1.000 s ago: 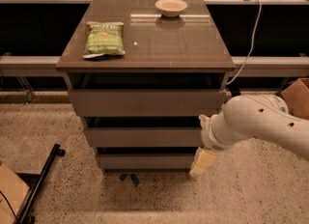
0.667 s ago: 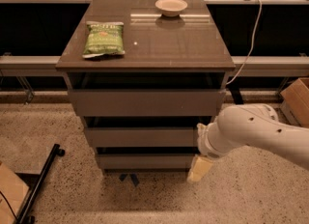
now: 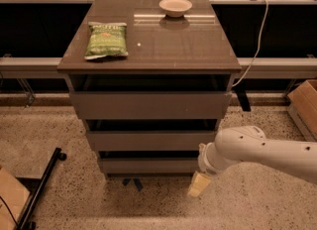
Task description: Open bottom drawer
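Observation:
The bottom drawer (image 3: 148, 165) is the lowest and narrowest grey-brown front of a three-drawer cabinet in the middle of the camera view. It sits slightly forward of the cabinet, with a dark gap above it. My gripper (image 3: 199, 184) hangs from the white arm (image 3: 257, 152) that comes in from the right. It is low, just off the drawer's lower right corner, close to the floor and holding nothing.
The middle drawer (image 3: 151, 140) and top drawer (image 3: 148, 105) stand above. A green chip bag (image 3: 105, 39) and a white bowl (image 3: 175, 7) lie on the cabinet top. A cardboard box (image 3: 304, 105) is at right, a black stand (image 3: 42, 187) on the floor at left.
The arm has moved down, bringing the gripper closer to the bottom drawer's right corner. The drawers have not moved.

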Robot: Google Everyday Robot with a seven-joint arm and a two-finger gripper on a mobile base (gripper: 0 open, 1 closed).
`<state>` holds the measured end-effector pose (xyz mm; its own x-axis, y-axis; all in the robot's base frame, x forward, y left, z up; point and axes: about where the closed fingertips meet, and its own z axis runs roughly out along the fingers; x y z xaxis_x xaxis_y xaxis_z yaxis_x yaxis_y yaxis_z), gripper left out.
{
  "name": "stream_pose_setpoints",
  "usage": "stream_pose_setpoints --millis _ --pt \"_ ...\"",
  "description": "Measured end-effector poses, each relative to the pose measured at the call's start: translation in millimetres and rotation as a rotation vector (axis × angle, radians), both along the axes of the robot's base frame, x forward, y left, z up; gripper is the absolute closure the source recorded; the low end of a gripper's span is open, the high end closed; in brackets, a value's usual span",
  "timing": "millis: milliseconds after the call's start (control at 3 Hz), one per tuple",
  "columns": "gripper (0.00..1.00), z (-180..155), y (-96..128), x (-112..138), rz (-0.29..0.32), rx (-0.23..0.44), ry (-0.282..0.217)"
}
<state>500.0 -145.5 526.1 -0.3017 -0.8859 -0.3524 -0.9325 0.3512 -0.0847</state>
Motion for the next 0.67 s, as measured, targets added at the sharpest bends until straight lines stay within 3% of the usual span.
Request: stream_pose_setpoints --millis 667 --pt "0.00 -12.0 2.2 -5.4 0.012 -0.004 0.017"
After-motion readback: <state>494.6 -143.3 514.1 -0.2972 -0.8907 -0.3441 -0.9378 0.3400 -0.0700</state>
